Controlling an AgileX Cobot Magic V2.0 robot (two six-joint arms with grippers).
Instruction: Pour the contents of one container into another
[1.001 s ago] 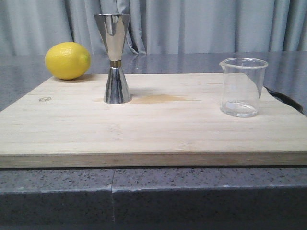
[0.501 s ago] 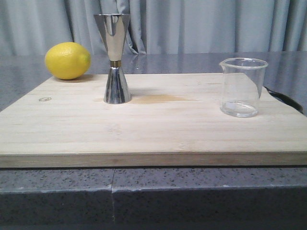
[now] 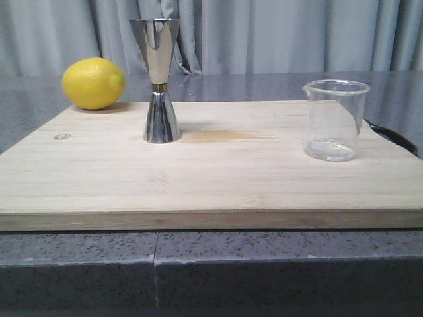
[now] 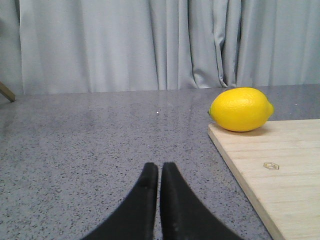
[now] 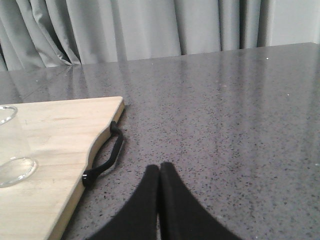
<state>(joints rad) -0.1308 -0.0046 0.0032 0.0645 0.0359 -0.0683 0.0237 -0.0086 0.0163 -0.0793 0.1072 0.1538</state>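
The clear glass beaker (image 3: 334, 120) stands upright on the right part of the wooden board (image 3: 218, 172); its base also shows in the right wrist view as the beaker (image 5: 12, 150). The steel hourglass jigger (image 3: 157, 80) stands upright on the board's left half. My left gripper (image 4: 159, 167) is shut and empty, low over the grey counter to the left of the board. My right gripper (image 5: 160, 167) is shut and empty, over the counter to the right of the board. Neither gripper shows in the front view.
A yellow lemon (image 3: 93, 83) lies at the board's far left corner, also seen as the lemon (image 4: 241, 109). A black strap handle (image 5: 105, 160) hangs off the board's right edge. A brownish stain (image 3: 218, 136) marks the board beside the jigger. Grey curtains (image 3: 264, 33) close the back.
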